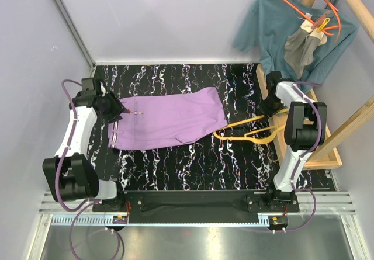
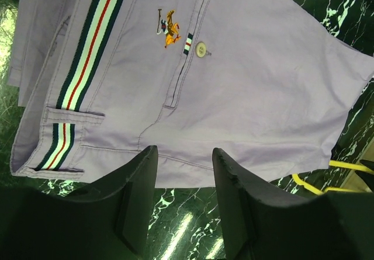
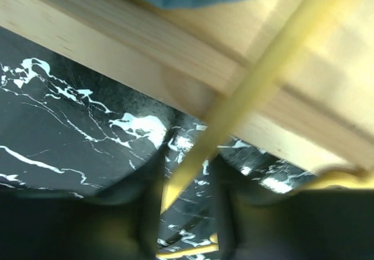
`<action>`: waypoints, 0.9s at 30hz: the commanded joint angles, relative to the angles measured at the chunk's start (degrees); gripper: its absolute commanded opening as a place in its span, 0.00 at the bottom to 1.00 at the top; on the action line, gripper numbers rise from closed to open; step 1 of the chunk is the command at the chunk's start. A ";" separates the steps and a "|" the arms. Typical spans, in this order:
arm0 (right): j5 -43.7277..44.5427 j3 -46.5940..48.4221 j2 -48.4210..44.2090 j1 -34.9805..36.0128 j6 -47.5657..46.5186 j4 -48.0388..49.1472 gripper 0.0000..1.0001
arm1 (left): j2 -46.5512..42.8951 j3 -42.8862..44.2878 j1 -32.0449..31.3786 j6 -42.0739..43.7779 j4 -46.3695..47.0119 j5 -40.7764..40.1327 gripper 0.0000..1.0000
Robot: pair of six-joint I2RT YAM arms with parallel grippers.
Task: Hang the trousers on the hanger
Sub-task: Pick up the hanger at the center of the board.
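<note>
- l gripper [image 1: 124, 113]: fingers part-open with a clear gap. on the wrist cam, marble shows between the tips and only the cloth edge sits at the gap's mouth. nothing clamped.
- trousers [image 1: 175, 120]: lilac, lying flat on the surface [image 1: 193, 166]. waist end is right at the l gripper, legs run away from it toward the r gripper. striped waistband [image 2: 82, 67], a small button [image 2: 201, 48] and an orange stitched logo [image 2: 168, 27] lie just ahead of the l fingertips.
- hanger [image 1: 251, 132]: yellow, lying on the surface btwn the trouser hem and the r gripper. its far end is at the hem.
- r gripper [image 1: 267, 114]: fingers narrow, one on each side of a hanger bar [image 3: 263, 79]. view's blurry, can't tell if it's pinched yet.
- wood frame [image 1: 327, 155]: just beyond the r gripper.
- teal shirt [image 1: 274, 20]: hangs above the frame, well clear of the r gripper.
</note>
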 commanded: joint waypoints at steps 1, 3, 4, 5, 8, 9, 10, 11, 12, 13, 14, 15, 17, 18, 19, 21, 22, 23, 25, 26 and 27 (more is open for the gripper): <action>4.95 1.17 -2.47 -0.18 -2.87 0.01 0.33 | -2.26 2.18 -0.76 0.69 1.38 1.66 0.47; 6.62 1.88 -2.99 -0.18 -5.08 -2.61 0.15 | -2.26 2.53 -1.20 0.78 1.47 1.49 0.47; 7.15 2.14 -3.34 -0.18 -6.65 -3.41 0.12 | -2.17 2.62 -1.72 0.78 1.47 1.22 0.47; 8.11 2.14 -3.87 -0.18 -7.45 -4.03 0.11 | -2.17 2.80 -2.16 0.78 1.56 1.05 0.47; 10.48 2.14 -7.38 -0.18 -10.69 -6.05 0.11 | -1.99 3.24 -3.48 0.78 1.73 0.87 0.47; 10.49 2.32 -9.39 -0.09 -11.84 -6.58 0.09 | -1.90 3.32 -3.83 0.78 1.82 0.96 0.48; 10.32 2.84 -10.54 -0.09 -12.81 -6.50 0.08 | -1.82 3.32 -4.53 0.87 1.91 1.22 0.50; 6.92 3.02 -11.69 -0.09 -15.86 -5.71 0.06 | -1.90 3.24 -4.80 0.96 2.34 1.66 0.52; 4.71 3.28 -13.79 0.43 -17.46 -3.79 0.00 | -1.90 3.32 -5.06 1.13 3.13 2.18 0.55; 3.04 4.16 -14.85 0.96 -18.52 -2.99 0.00 | -2.08 3.32 -5.68 1.57 4.01 4.45 0.59; -0.72 4.69 -15.82 1.75 -20.79 -2.20 0.00 | -2.08 3.15 -5.77 1.84 5.32 7.00 0.68; -3.45 5.30 -16.79 2.02 -21.86 -0.45 0.00 | -2.08 2.63 -5.94 2.01 8.99 9.81 0.72; -8.38 10.30 -16.27 7.63 -23.27 -1.65 0.00 | -1.55 2.36 -7.17 1.14 12.88 18.51 0.78; -10.93 12.06 -15.57 9.30 -23.80 -2.01 0.00 | -1.38 2.36 -7.52 0.44 16.90 20.97 0.80; -13.30 15.38 -15.13 12.71 -23.89 -2.10 0.00 | -0.68 2.53 -10.23 -0.96 18.77 24.65 0.81; -17.53 18.13 -14.51 15.54 -22.58 -1.15 0.00 | 0.20 2.97 -12.70 -2.90 24.46 28.01 0.85; -19.37 20.05 -14.16 16.77 -21.00 -0.70 0.00 | 0.73 3.06 -14.89 -5.52 26.24 31.33 0.85; -22.43 21.12 -13.90 18.44 -19.94 -0.26 0.00 | 2.21 3.23 -16.13 -6.50 27.65 32.59 0.85; -25.35 23.66 -12.58 20.03 -17.32 1.23 0.00 | 3.45 4.29 -20.07 -7.39 30.03 35.13 0.87; -27.11 24.46 -12.14 21.34 -16.60 1.50 0.00 | 4.33 4.90 -21.31 -7.22 30.21 35.93 0.88; -27.73 25.25 -10.92 21.96 -16.07 1.59 0.00 | 4.86 5.95 -22.63 -7.13 30.30 36.55 0.89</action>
